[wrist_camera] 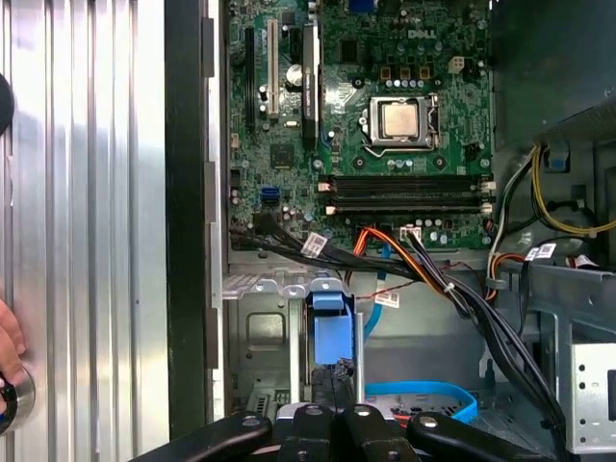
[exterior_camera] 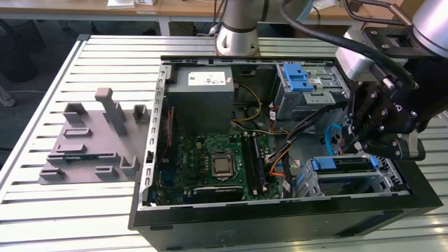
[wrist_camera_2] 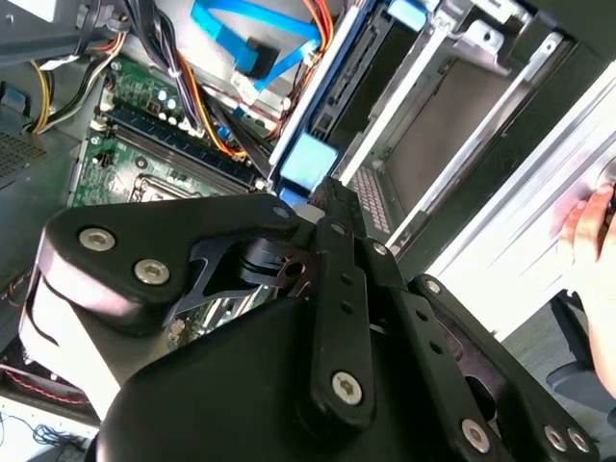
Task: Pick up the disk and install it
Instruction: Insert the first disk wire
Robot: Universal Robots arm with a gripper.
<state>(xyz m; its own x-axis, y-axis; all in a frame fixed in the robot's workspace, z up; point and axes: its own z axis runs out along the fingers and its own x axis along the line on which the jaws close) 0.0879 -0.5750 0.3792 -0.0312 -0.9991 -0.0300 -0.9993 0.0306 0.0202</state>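
The disk (exterior_camera: 343, 164) stands on edge in the metal bay at the front corner of the open computer case (exterior_camera: 280, 220), on the exterior view's right. Its blue rail end (wrist_camera: 330, 325) faces up toward me and also appears in the second wrist view (wrist_camera_2: 310, 161). My gripper (exterior_camera: 372, 152) hangs directly over that end. In both wrist views the black fingers (wrist_camera: 322, 409) lie together with no gap, their tips (wrist_camera_2: 330, 192) at the blue plastic. The lower part of the disk is hidden inside the bay.
Inside the case are the motherboard (exterior_camera: 217, 163), a grey box with a white sticker (exterior_camera: 203, 97), a cage with a blue latch (exterior_camera: 307, 84) and loose cables (wrist_camera: 423, 269). A grey fixture (exterior_camera: 91, 139) lies on the slatted table. A person's hand (wrist_camera_2: 587, 231) rests at the table's edge.
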